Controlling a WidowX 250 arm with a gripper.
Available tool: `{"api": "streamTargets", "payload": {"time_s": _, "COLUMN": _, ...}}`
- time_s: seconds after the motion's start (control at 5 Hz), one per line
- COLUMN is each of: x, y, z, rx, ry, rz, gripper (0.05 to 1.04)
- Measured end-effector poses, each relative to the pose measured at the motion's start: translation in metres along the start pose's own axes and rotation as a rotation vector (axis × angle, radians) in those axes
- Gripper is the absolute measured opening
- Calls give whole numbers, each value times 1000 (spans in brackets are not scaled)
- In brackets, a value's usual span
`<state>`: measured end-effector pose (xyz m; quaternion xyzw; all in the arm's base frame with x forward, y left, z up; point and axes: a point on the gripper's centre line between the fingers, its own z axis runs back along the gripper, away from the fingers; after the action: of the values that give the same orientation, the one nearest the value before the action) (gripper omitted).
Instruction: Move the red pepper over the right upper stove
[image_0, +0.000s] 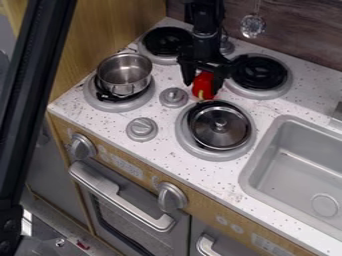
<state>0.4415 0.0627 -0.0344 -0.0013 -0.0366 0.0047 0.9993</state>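
Toy stove under pincer. Right upper burner (260, 73) just right of pincer, lidded pan (220, 127) in front. Pincer (203, 84) pinching red pepper (203, 86). Carry step, likely: keep grip firm, lift clear of burner rim, shift right, center, lower gently, release.

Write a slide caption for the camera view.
Red pepper between the jaws of the black gripper, over a toy stove.
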Motion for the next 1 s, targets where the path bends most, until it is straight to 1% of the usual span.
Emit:
{"api": "streamTargets", "payload": {"time_s": 0.2, "x": 1, "y": -2, "z": 0, "rx": 7, "ry": -5, "rz": -13, "gripper": 815}}
{"api": "streamTargets", "payload": {"time_s": 0.4, "x": 3, "y": -2, "z": 9, "rx": 10, "ry": -39, "rz": -23, "gripper": 815}}
{"api": "streamTargets", "payload": {"time_s": 0.6, "x": 18, "y": -4, "z": 34, "rx": 11, "ry": -135, "rz": -52, "gripper": 815}}
{"api": "streamTargets", "payload": {"time_s": 0.8, "x": 25, "y": -15, "z": 36, "rx": -4, "ry": -167, "rz": -99, "gripper": 815}}
{"api": "streamTargets", "payload": {"time_s": 1.0, "x": 37, "y": -44, "z": 42, "rx": -24, "ry": -221, "rz": -168, "gripper": 815}}
